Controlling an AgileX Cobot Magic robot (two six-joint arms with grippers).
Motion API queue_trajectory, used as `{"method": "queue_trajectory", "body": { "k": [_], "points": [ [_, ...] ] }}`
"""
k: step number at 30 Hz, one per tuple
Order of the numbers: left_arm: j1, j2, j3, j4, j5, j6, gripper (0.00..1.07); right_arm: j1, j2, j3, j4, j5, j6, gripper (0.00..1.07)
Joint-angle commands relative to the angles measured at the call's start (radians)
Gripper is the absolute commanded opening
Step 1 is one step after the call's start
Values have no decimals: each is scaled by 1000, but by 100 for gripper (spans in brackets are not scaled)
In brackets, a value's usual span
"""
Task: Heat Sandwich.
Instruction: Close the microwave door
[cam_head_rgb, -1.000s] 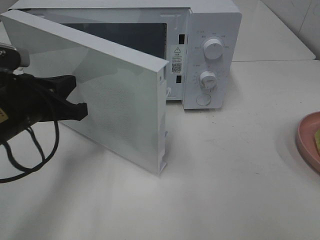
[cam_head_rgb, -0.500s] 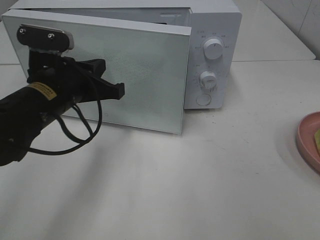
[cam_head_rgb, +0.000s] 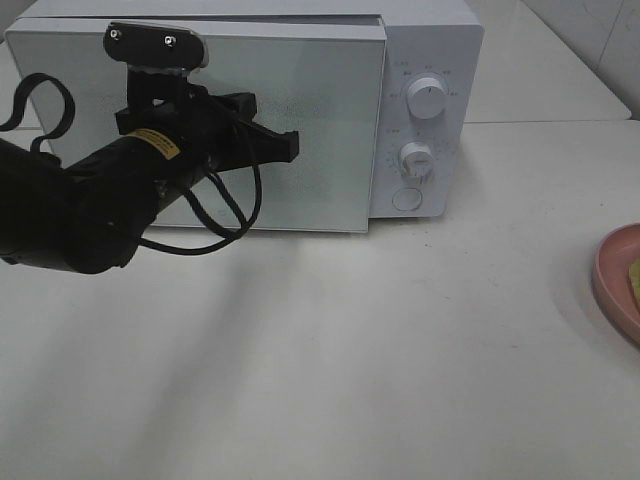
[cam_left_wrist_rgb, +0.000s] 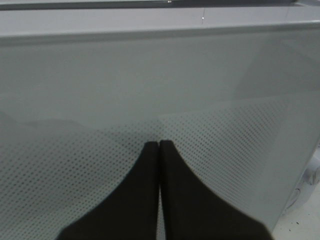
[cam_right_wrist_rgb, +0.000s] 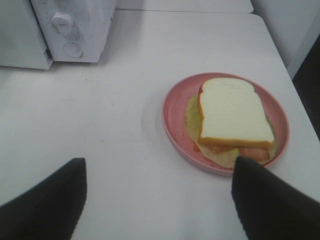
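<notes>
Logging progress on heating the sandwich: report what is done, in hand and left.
Done: the microwave door is swung from wide open to nearly shut; the sandwich sits on the pink plate, outside the microwave.
In hand: the shut left gripper is against the microwave door, which is still slightly ajar.
Left: the left gripper must finish pushing the door shut; the open right gripper holds nothing.

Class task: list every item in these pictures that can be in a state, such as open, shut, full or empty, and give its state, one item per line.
microwave door: slightly ajar, nearly closed
left gripper: shut, tips at the door
right gripper: open, empty, above the table
pink plate: loaded, on the table
sandwich: on the plate, outside the microwave
</notes>
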Motion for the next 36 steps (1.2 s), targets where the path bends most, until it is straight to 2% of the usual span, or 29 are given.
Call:
{"method": "queue_trajectory", "body": {
  "k": [1,19,36],
  "points": [
    [-6,20,-45,-9,20,16,0,-7,-26,1,4,-11,-10,76],
    [14,127,-235,-46,78,41,0,-7,-26,1,4,-11,-9,76],
    [5,126,-234,-41,83,41,0,-7,-26,1,4,-11,-7,76]
  ]
}}
